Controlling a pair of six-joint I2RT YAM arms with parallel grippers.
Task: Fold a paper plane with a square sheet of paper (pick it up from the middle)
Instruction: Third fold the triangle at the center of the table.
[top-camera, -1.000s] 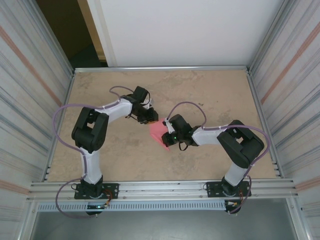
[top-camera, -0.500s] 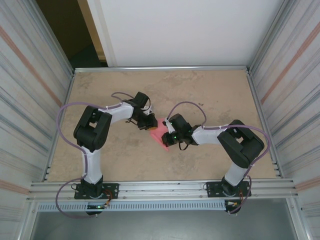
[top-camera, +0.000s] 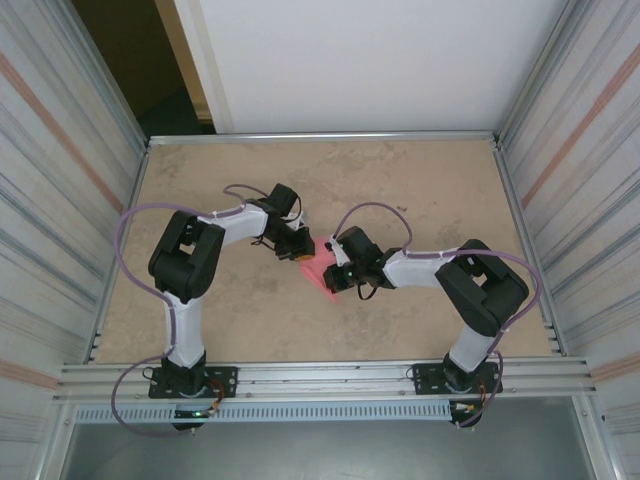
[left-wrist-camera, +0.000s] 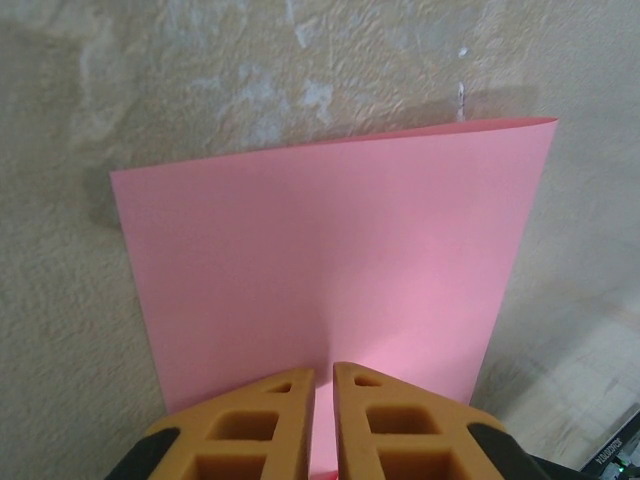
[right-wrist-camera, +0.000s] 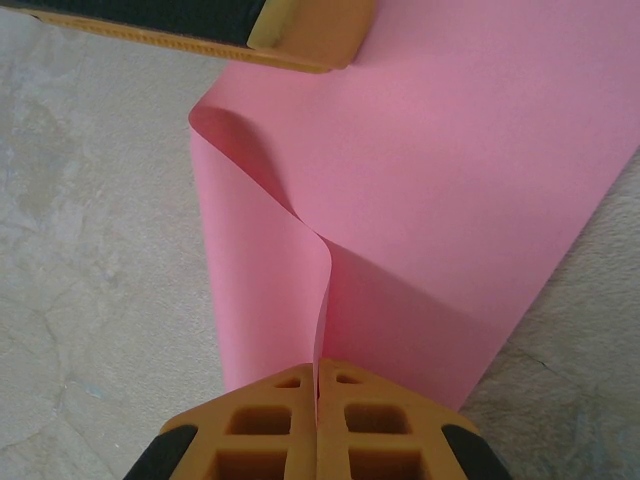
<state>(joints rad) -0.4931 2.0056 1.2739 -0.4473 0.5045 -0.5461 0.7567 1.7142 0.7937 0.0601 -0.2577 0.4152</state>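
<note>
Overhead, we see the left gripper (top-camera: 300, 250) and the right gripper (top-camera: 334, 272) almost tip to tip near the middle of the table (top-camera: 420, 180). The pink square sheet of paper (top-camera: 317, 268) lies between them. From the left wrist, two orange fingers (left-wrist-camera: 270, 420) stand slightly apart over the sheet (left-wrist-camera: 330, 240), with a sliver of pink between them. The rest of the sheet spreads out over the mottled tabletop. From the right wrist, the right gripper (right-wrist-camera: 317, 368) is clenched on a raised ridge of the sheet (right-wrist-camera: 450, 200). The sheet's left side curls upward, and the left gripper's finger (right-wrist-camera: 310, 30) sits on the same side.
</note>
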